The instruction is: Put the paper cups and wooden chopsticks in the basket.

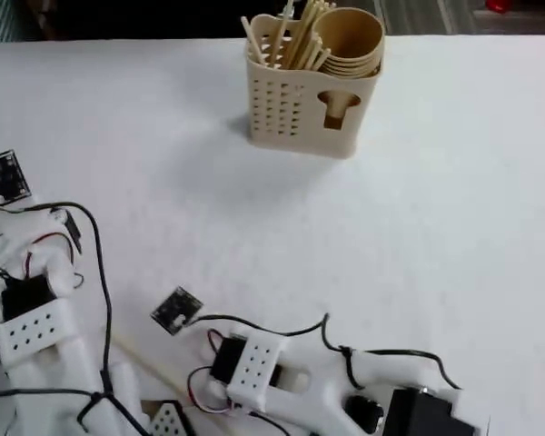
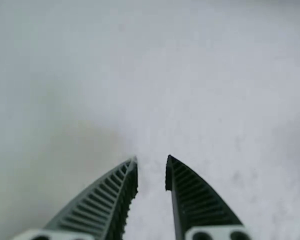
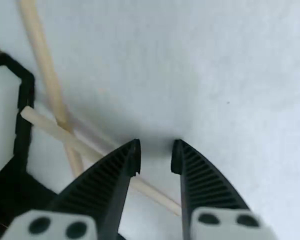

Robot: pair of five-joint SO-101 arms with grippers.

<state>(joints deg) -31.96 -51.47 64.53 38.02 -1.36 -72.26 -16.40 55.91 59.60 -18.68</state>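
Mostly finished, by the look of it: a cream perforated plastic basket (image 1: 291,113) stands at the far side of the white table (image 1: 418,227), well apart from both grippers. It already holds a nested stack of tan paper cups (image 1: 350,41) and a bundle of pale wooden chopsticks (image 1: 295,36) standing upright next to the cups.

Two more pale wooden chopsticks (image 3: 42,65) lie loose on the table, crossed over each other, close to the right gripper (image 3: 156,150). One of them runs under one of that gripper's black ribbed fingers (image 3: 115,175); the other lies just beyond it, off to the same side. The right gripper's jaws are a little apart, tips close to the table, and nothing is between them. Part of the other arm's black and white frame sits just past the loose chopsticks.

The left gripper (image 2: 151,162) hangs over bare white table, jaws also slightly parted and holding nothing.

As a judgement: no cup is seen outside the basket, so that part seems done. What remains is the two loose chopsticks, which the right gripper is best placed to pick up and carry to the basket.
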